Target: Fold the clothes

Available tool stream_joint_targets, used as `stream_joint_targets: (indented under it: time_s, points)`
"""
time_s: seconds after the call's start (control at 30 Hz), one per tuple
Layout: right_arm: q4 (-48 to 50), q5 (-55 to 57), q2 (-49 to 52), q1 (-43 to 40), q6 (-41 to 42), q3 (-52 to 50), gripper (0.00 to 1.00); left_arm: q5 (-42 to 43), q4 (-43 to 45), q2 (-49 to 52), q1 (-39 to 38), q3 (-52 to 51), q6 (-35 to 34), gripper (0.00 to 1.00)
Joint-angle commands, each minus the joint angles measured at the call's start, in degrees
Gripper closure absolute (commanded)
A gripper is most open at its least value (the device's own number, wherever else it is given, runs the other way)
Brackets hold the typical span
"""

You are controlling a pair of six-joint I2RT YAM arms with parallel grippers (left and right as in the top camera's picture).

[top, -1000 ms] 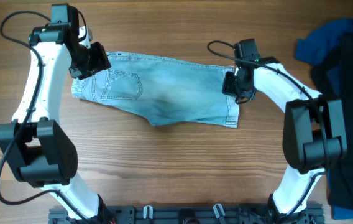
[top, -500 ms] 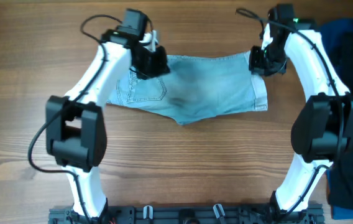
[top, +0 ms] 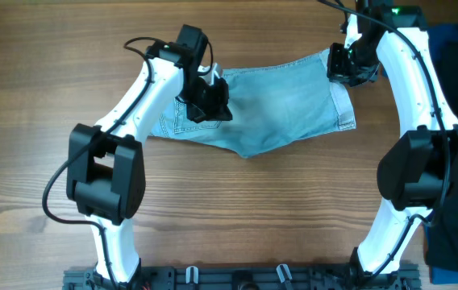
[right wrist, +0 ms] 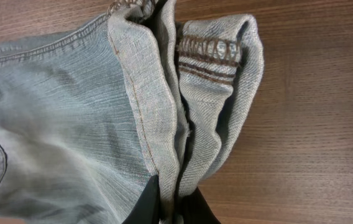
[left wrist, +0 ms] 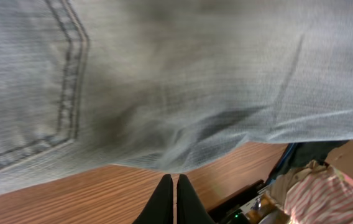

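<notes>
Denim: left gripper closed and empty above shorts (top: 281, 109) near pocket (top: 182, 119), clamping cuff (right wrist: 210, 50) with right gripper (right wrist: 173, 188); positioning step, probably; next, lay flat, fold across.

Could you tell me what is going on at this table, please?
Two robot arms are handling a pair of light blue denim shorts for folding. The left gripper is closed and empty above the fabric near the stitched pocket end. The right gripper is clamped on the cuffed hem at the other end. The shorts are held up by the right gripper only over the wooden table. A heap of royal-blue and black garments lies apart at the table's right edge.
</notes>
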Motion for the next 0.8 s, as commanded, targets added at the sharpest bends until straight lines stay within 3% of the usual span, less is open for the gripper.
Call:
stream_joint_targets:
  time_s: [0.0,0.5,0.67,0.77]
  points:
    - [-0.1,-1.0,-0.4,-0.1,-1.0,1.6,0.96,-3.7,0.2,0.1,-3.3,0.5,-1.2,0.96]
    - [-0.2,-1.0,-0.4,-0.1,-1.0,1.6,0.96,-7.0,3.2,11.9,-10.8,-0.5,-5.2,0.96]
    - [-0.1,-0.9,-0.4,-0.1,-1.0,1.6,0.96,-9.6,3.0,9.8,-11.3,1.0,-5.3,0.96]
    - [0.0,-1.0,-0.4,-0.1,-0.9,1.6,0.96,-16.1,3.1,5.3,-10.4,3.8,-7.3,0.96]
